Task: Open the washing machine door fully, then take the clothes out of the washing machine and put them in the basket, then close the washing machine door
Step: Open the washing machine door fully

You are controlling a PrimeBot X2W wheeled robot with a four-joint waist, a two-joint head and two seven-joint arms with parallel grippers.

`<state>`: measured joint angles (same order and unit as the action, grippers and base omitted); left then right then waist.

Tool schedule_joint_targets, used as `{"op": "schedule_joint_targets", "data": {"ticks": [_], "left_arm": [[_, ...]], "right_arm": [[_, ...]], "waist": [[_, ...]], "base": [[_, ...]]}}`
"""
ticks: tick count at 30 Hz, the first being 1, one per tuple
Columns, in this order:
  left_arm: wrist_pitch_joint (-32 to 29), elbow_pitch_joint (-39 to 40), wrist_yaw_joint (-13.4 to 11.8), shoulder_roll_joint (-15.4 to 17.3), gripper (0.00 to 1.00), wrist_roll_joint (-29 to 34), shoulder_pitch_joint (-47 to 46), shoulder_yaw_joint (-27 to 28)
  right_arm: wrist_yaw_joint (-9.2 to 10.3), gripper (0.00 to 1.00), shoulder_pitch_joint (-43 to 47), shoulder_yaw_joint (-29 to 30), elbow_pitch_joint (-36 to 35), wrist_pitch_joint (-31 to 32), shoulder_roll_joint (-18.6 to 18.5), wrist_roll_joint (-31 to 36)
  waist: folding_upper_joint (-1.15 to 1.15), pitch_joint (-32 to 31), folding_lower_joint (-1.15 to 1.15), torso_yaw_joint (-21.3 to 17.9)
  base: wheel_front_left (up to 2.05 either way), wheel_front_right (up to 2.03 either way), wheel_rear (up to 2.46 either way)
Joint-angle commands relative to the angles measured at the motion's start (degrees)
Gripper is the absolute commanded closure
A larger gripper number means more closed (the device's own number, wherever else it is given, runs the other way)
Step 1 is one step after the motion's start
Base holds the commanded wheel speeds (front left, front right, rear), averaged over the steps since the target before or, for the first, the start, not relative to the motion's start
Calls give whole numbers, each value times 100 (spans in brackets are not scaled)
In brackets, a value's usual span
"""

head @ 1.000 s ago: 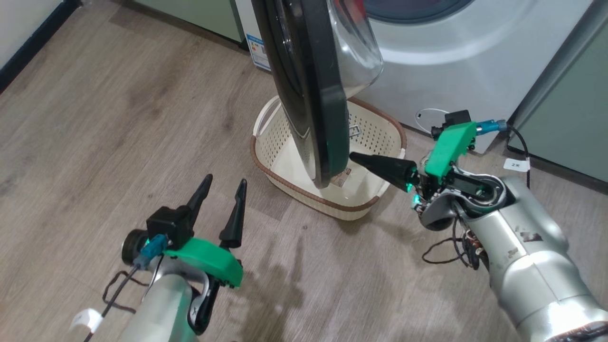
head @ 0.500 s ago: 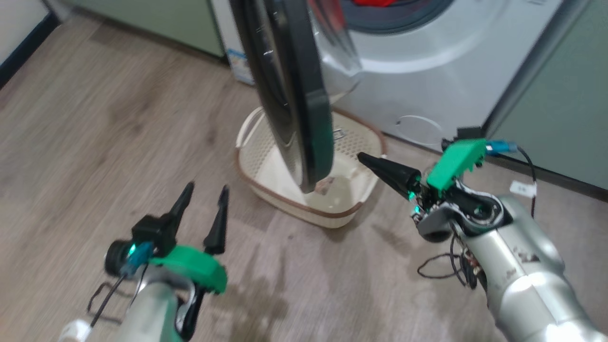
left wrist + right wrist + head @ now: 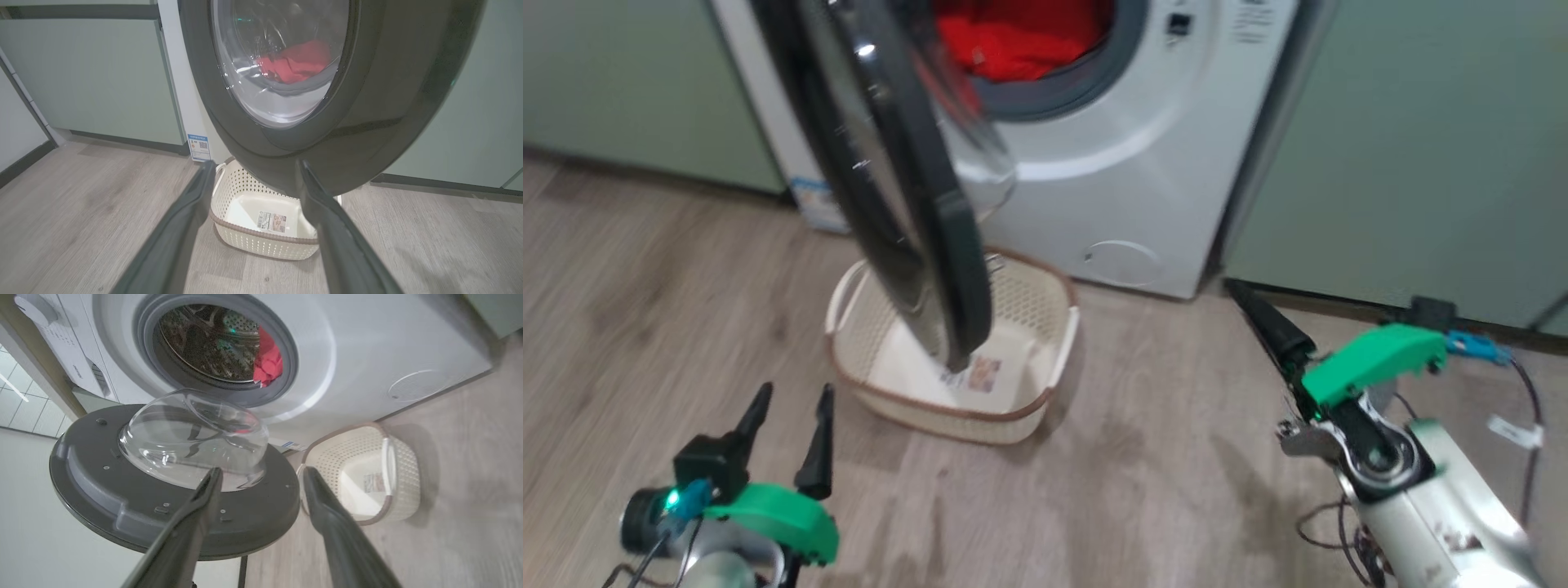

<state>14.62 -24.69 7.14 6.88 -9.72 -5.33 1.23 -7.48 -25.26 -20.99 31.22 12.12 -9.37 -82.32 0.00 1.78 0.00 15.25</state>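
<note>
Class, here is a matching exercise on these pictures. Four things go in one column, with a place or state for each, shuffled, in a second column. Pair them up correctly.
Things
1. door
2. clothes
3. basket
4. left gripper

Places or states
A. on the floor, no clothes in it
B. fingers apart, holding nothing
C. standing open
D. inside the washing machine

Pairs: 1-C; 2-D; 3-A; 4-B
</note>
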Motion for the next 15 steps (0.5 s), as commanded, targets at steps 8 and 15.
{"op": "schedule_joint_targets", "data": {"ticks": [8,15], "left_arm": [[38,278,34,143,0,-78,-22,476],[38,344,34,137,0,-93,115,674]], "right_arm": [[-1,0,193,-865,-566,-1845,-639,705],[-1,0,225,-1098,-415,-2705,-1017,1809]], "waist": [[0,-318,0,-682],[0,-408,0,-930]], "base": [[0,0,0],[0,0,0]]}}
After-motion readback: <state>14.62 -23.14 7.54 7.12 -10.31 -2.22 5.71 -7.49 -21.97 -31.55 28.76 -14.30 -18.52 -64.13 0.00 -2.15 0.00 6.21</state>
